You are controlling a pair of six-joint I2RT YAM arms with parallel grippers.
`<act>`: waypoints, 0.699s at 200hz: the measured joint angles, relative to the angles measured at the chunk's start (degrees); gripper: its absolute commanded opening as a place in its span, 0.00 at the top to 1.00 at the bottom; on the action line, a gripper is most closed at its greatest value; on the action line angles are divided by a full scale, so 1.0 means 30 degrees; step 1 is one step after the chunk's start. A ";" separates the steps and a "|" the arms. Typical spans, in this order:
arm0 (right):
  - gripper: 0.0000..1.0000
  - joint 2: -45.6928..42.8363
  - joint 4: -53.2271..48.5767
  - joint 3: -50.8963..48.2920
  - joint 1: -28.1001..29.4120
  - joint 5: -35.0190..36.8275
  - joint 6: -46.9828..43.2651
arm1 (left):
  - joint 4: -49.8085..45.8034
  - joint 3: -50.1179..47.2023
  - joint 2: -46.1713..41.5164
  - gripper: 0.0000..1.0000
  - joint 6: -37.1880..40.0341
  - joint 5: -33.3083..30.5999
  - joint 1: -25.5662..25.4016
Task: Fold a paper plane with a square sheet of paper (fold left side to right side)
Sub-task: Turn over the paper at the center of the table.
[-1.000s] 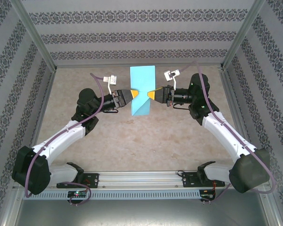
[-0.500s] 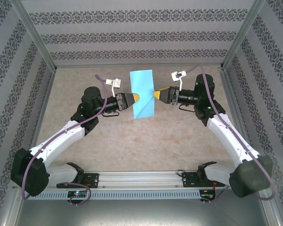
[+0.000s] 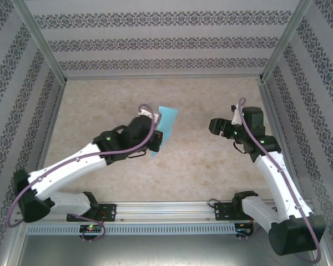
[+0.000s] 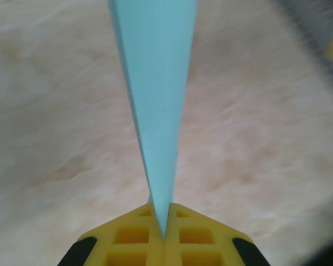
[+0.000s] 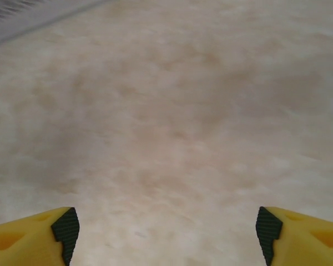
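Two grippers were inspected. Left gripper [image 4: 164, 235] was clamped tight on the near edge of the turquoise sheet of paper [image 4: 155, 83], its yellow fingertips [image 4: 127, 239] meeting on the paper with no gap between them. The paper ran out from the jaws as a narrow wedge seen edge-on, which suggested it was doubled over rather than spread flat. In the overhead view it sat at the end of the left arm, left of the table's middle, apparently tilted. Whether any corner touched the table [image 3: 205, 166] could not be determined. Right gripper [image 5: 166, 230] stood with its fingers wide apart, holding nothing, well clear of the paper on the right side.

Assessment: one-handed carry of the paper, folding not complete. Recommended practice: hold the pinch firm, lower the paper until it lies flat, bring the open gripper to the free edge, and align edges squarely before any crease is pressed. A loose single grip risked the paper twisting.
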 measured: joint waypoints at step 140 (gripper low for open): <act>0.02 -0.1989 -0.1858 -0.1202 -0.0029 0.4029 -0.0087 | -1.3325 0.9719 1.7078 0.90 -0.6142 -0.5071 -0.1464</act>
